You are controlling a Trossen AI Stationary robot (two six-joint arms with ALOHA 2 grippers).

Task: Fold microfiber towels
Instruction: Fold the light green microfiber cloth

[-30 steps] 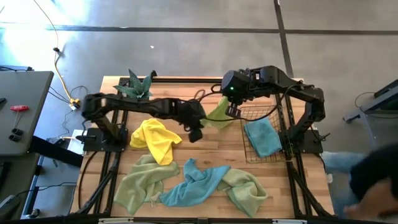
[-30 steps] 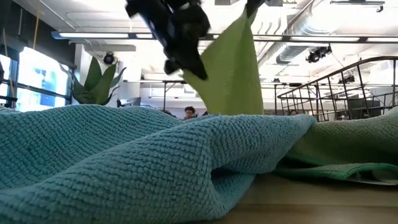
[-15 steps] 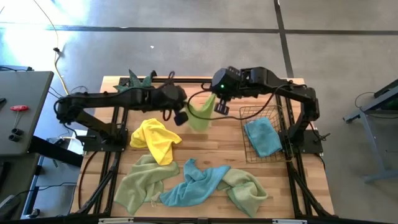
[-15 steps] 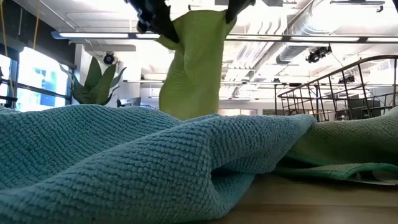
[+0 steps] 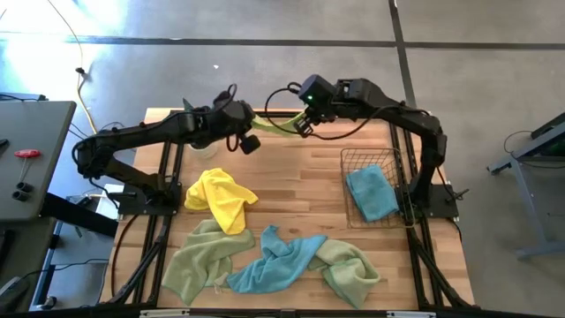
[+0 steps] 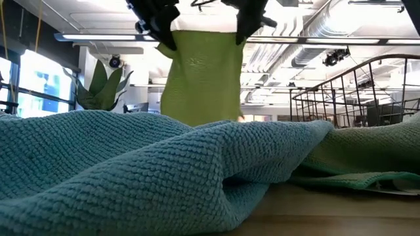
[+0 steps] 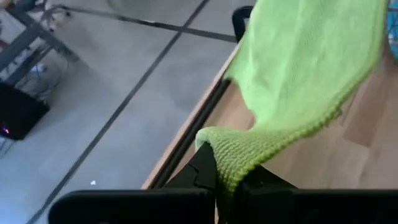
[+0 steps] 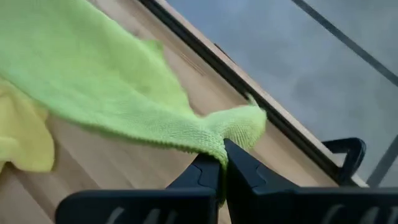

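**Lime towel stretched between two pincers**

The left gripper (image 5: 251, 142) and the right gripper (image 5: 302, 124) are both raised near the table's far edge, each pinched tight on a corner of the lime green towel (image 5: 274, 124). The cloth spans the gap between them and, in the low view, hangs straight down below both pincers as a flat sheet (image 6: 200, 75). In the left wrist view the fingers (image 7: 208, 168) are closed over a bunched corner of the towel (image 7: 298, 74); the right wrist view shows the same (fingers (image 8: 211, 171) clamped, the towel (image 8: 112, 87) trailing away).

Below and nearer than the left pincer lies the yellow towel (image 5: 221, 196). Further toward the near edge lie a pale green towel (image 5: 199, 261), a light blue towel (image 5: 278, 261) and another green towel (image 5: 349, 269). Beside and below the right pincer, the wire basket (image 5: 353, 159) holds a folded blue towel (image 5: 372, 193)
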